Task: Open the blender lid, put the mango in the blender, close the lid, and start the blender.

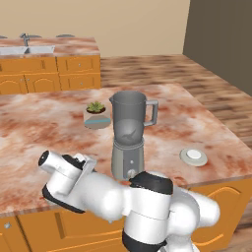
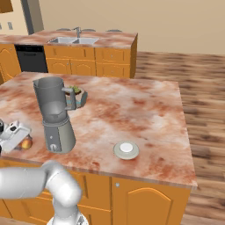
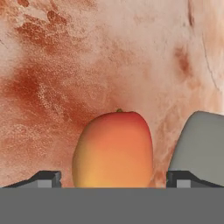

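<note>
I see the marble island counter [image 1: 39, 123] carrying the blender [image 1: 129, 134], its jar uncovered, with the blender lid [image 2: 126, 149] lying apart to its right. My gripper [image 3: 113, 178] hangs spread wide, straddling the mango [image 3: 113, 148] without pinching it, left of the blender's base.

You see an orange-yellow mango [image 3: 113, 148] (red blush up top), a grey blender [image 1: 128, 134], a reddish marbled counter [image 2: 132, 110].
</note>
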